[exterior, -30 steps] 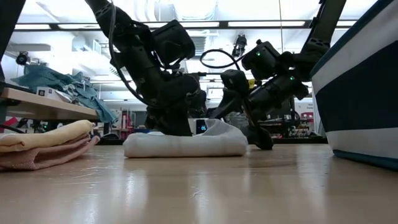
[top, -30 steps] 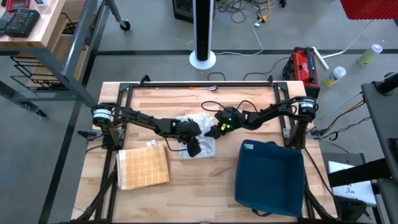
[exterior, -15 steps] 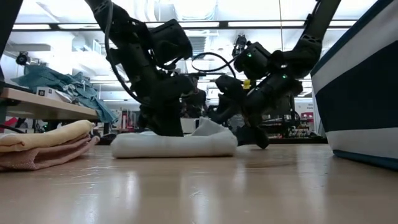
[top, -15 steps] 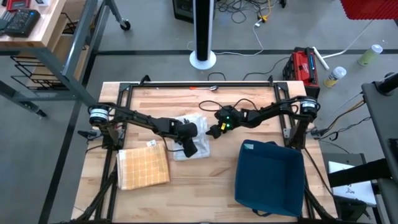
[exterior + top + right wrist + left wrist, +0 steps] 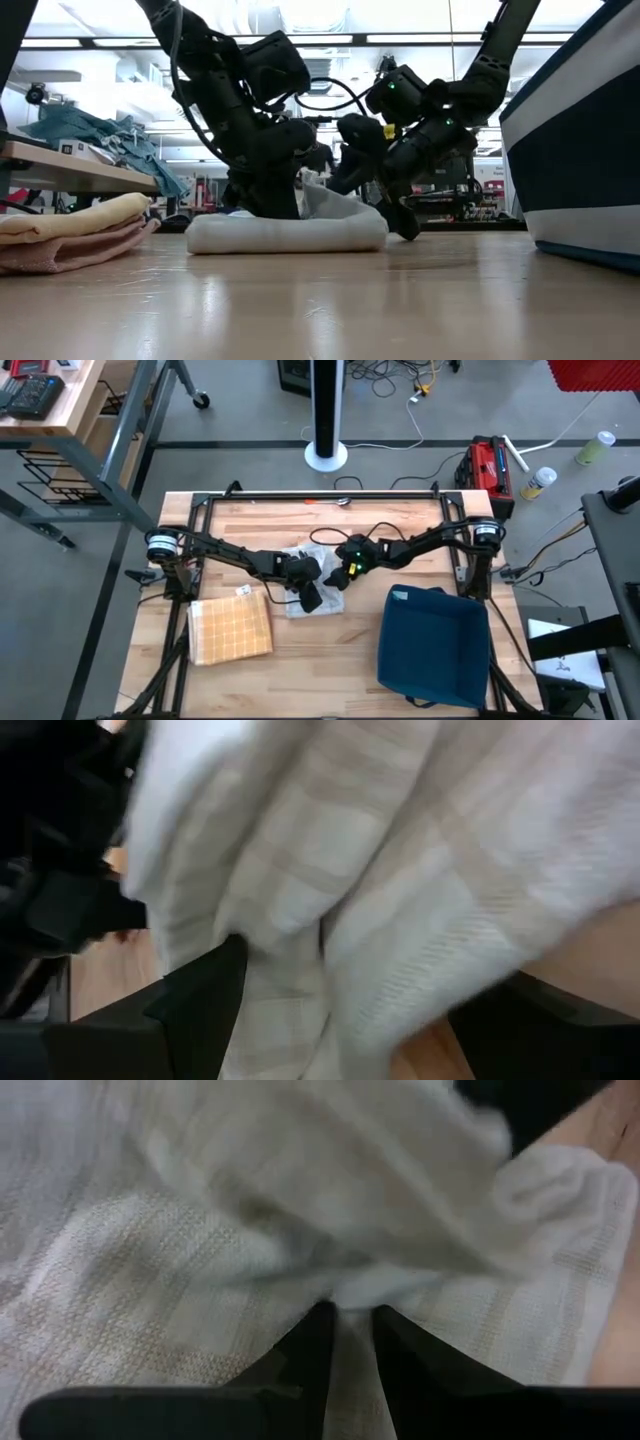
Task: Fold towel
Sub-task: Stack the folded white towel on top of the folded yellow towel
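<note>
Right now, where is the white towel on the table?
In the high view the white towel lies mid-table between the two grippers, with the yellow checked cloth to its left and the blue bin to its right.

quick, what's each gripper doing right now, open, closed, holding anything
Left gripper: nearly closed, pinching the white towel.
Right gripper: at the towel's edge, fingers spread, cloth between them; a grip cannot be told.

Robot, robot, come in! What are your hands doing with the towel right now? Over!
Left hand pinching the white towel, fingers nearly shut. Right hand gripping its far edge, lifted. Yellow towel and blue bin stand clear.
</note>
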Tool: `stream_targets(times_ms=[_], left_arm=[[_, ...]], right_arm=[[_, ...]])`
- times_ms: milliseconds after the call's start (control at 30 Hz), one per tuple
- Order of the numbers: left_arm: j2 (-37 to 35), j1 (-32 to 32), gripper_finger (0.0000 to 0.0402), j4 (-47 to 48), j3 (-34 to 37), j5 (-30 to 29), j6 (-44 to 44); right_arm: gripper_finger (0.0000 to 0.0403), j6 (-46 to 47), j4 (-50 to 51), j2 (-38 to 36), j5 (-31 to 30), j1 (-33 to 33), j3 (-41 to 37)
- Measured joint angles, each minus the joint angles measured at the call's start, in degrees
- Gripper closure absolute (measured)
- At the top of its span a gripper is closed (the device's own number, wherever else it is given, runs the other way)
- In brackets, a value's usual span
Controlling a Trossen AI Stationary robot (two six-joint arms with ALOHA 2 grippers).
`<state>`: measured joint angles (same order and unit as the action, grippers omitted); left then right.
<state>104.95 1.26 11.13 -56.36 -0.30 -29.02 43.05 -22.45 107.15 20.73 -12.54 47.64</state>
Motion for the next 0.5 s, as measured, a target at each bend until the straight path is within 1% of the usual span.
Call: stream_targets(times_ms=[167,300,367,500], left_arm=[[0.0,0.0,0.0326,1.4,-0.1,0.0,0.0],[-1.1,-0.4,0.0326,10.6,-0.2,0.0,-0.3],[-2.0,-0.5,0.0326,13.2,-0.2,0.0,-0.5],[-5.0,-0.5,0.0326,12.9,0.3,0.0,0.0]], right_arm=[[0.0098,-1.0,-0.6,1.0,0.3,0.6,0.1],[0.0102,-2.3,-0.8,0.5,1.0,0.6,-0.6],[0.0103,-3.0,-0.9,0.4,1.1,0.6,-0.7],[0.0097,-2.3,-2.1,0.4,1.0,0.6,-0.7]])
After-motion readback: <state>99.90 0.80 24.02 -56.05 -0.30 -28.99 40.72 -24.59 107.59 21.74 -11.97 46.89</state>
